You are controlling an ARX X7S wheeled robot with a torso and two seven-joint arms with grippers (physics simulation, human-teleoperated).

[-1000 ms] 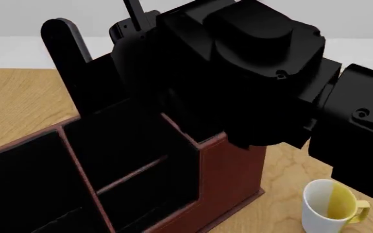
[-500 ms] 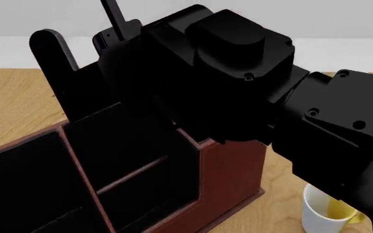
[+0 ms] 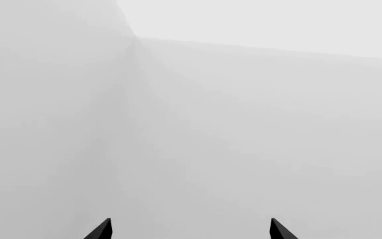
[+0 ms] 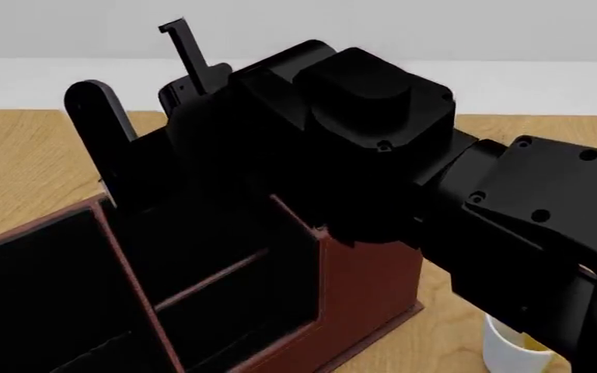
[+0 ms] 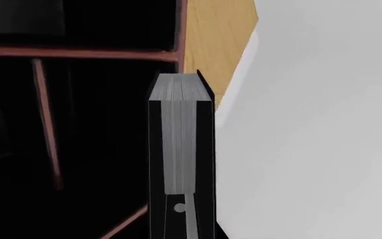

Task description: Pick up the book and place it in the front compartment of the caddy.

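The right gripper (image 5: pixel 181 219) is clamped across the covers of the rigid, thick, likely light book (image 5: pixel 179 134), page edge showing, above the caddy (image 5: pixel 78 51).

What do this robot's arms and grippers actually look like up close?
The right arm is matte black throughout, built from chunky, rounded housings joined end to end, with small screw heads dotted on the casings. No cables or markings show. The right gripper has slim black fingers. Of the left gripper, only two sharp black fingertips show.
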